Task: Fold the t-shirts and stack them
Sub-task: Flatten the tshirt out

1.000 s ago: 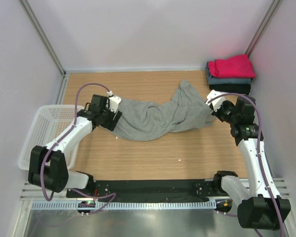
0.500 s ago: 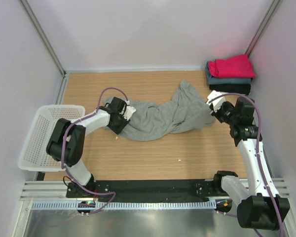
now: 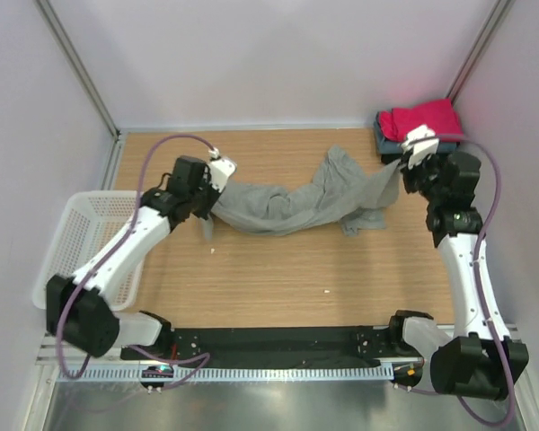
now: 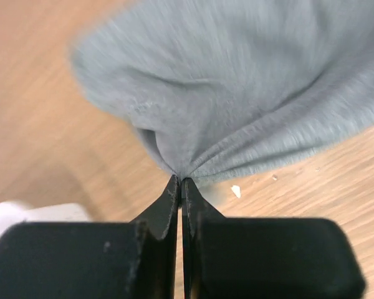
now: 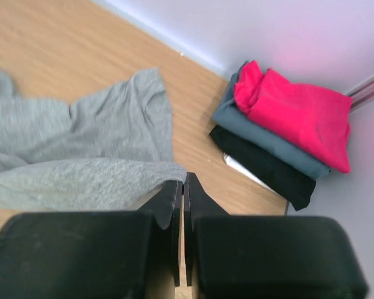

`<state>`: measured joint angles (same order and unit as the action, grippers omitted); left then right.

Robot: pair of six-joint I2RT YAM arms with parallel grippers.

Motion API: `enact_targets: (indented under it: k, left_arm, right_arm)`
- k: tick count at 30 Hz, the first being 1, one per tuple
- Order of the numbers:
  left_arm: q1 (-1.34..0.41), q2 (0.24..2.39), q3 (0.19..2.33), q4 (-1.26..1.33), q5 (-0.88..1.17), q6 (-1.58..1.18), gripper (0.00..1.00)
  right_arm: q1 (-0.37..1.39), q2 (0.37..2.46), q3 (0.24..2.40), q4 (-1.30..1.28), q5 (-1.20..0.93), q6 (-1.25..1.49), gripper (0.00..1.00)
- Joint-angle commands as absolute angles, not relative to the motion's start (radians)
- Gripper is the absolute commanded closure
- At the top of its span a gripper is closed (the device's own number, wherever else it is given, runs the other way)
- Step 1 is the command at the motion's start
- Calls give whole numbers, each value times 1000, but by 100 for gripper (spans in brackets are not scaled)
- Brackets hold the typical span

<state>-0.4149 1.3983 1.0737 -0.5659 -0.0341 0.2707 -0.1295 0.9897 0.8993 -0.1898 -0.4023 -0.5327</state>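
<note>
The heather-grey t-shirt [image 3: 287, 205] hangs as a bunched band between my two grippers, sagging onto the wooden table in the middle. My left gripper [image 3: 212, 190] is shut on its left end; in the left wrist view the jaws [image 4: 181, 179] pinch a gathered point of grey cloth [image 4: 237, 93]. My right gripper [image 3: 402, 171] is shut on the shirt's right end, the grey edge [image 5: 81, 180] meeting the closed tips [image 5: 184, 177]. At the back right corner lies a folded stack: magenta-red [image 5: 299, 112] on slate-blue [image 5: 262, 140] on black [image 5: 268, 168].
A white mesh basket [image 3: 81, 242] stands at the table's left edge beside the left arm. Walls close in the back and both sides. The folded stack [image 3: 427, 119] sits just behind the right gripper. A small white crumb [image 3: 326, 291] lies on the wood.
My left gripper has closed on the shirt's left end and lifted it back. My right gripper has carried the right end up toward the stack, drawing the shirt out between the arms.
</note>
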Motion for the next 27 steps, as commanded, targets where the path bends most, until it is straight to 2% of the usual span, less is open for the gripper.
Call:
enact_targets:
  k: [1,3,4,10,11,12,13,14,15,16,22,26,27]
  left_arm:
    - [-411,1215,1251,-644,-49,278,100]
    - [-413,1200,1348,-736,-29,278,100]
    - [-413,1190,1417,-799,-15,276,100]
    - [-413,1101,1526,-882,-35,296,100]
    - [-413,1095,1517,-888,-60,302,99]
    - [-414,1089,1500,-873,-72,305,92]
    - [-414,1077,1450,-856,-83,310,91]
    - [-414,1075,1427,-835,-98,314,91]
    - [-413,1077,1405,-828,-98,318,98]
    - [-414,1092,1381,-830,-91,327,100]
    - [-413,1062,1400,-879,-5,307,100]
    - [-413,1031,1454,-936,57,308,100]
    - [-413,1032,1465,-959,142,328,96]
  right_arm:
    - [-164,1061,1206,-20,-406,-277,99]
    - [-173,1165,1367,-148,-431,-198,98]
    - [-173,1202,1519,-194,-451,-180,99]
    - [-173,1246,1731,-233,-518,-51,98]
    - [-173,1258,1744,-241,-532,-49,99]
    - [-173,1267,1743,-241,-534,-46,99]
    - [-173,1273,1729,-239,-534,-46,99]
    - [-173,1278,1718,-236,-537,-51,99]
    - [-173,1287,1707,-236,-548,-55,99]
    - [-173,1285,1683,-239,-563,-60,99]
    - [-173,1203,1629,-337,-652,-124,98]
    - [-173,1148,1666,-408,-673,-124,99]
    - [-173,1138,1692,-414,-684,-118,99]
